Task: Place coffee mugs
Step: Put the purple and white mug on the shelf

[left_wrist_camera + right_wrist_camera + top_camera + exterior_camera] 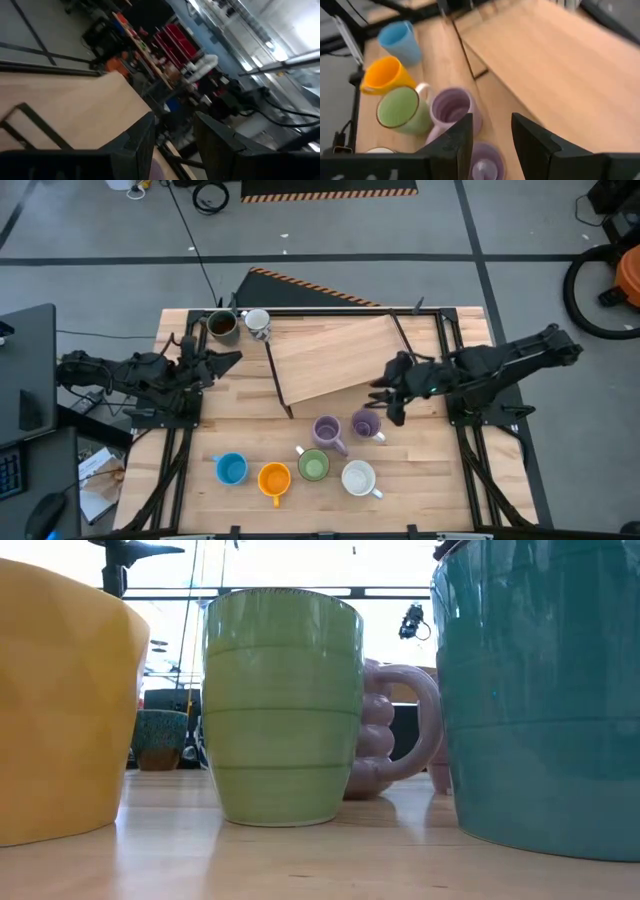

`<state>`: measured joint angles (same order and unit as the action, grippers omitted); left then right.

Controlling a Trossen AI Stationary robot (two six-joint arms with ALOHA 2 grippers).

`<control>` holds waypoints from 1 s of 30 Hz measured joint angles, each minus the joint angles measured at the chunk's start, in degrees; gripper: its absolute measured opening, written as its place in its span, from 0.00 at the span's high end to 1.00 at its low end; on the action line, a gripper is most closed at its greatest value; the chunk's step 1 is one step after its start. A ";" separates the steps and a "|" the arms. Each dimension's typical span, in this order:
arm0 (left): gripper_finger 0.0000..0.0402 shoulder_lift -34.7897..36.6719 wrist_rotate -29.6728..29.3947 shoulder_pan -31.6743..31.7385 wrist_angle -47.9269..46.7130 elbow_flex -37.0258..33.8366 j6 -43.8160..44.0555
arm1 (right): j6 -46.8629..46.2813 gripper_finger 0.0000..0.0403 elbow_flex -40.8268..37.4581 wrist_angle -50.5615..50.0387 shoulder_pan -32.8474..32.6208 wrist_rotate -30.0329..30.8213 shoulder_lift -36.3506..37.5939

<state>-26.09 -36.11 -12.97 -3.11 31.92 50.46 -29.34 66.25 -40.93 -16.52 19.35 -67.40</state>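
Lilac mugs sit side by side near the middle of the bench (250, 420): one (327, 431) just beside the other (365, 425), which lies directly under the right gripper (385, 402). Its jaws stand spread with nothing between them, hovering above that mug. In front of them lie the green mug (314, 466), the orange mug (274, 478), the blue mug (232, 469) and the white mug (358, 478). At the far left corner stand the dark brown mug (221, 326) and the patterned mug (258, 323). A tilted wooden board (340, 358) rests between the arms. The left gripper (228, 360) waits near the left edge, jaws spread and empty.
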 joint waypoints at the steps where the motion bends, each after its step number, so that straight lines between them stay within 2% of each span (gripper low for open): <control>1: 0.65 0.00 1.40 0.00 0.12 0.00 0.00 | -1.33 0.65 1.25 -1.69 -0.19 -0.32 -1.60; 9: 0.65 -0.15 8.76 -0.02 0.03 0.00 0.77 | -11.17 0.65 10.04 -13.09 -0.39 -6.20 -14.38; 19: 0.65 -0.02 13.81 0.00 -0.64 0.33 -1.23 | -23.54 0.65 18.57 -17.90 -0.36 -10.87 -27.10; 23: 0.65 -0.17 14.12 -0.01 -6.99 3.62 -4.78 | -27.74 0.65 21.20 -20.14 -0.39 -12.01 -31.16; 30: 0.65 -0.15 11.89 0.00 -26.54 12.96 -9.37 | -33.21 0.65 24.24 -22.56 -0.36 -13.32 -35.81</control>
<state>-26.24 -24.22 -12.97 -29.65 44.88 41.08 -62.55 90.49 -63.49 -16.88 6.03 -103.21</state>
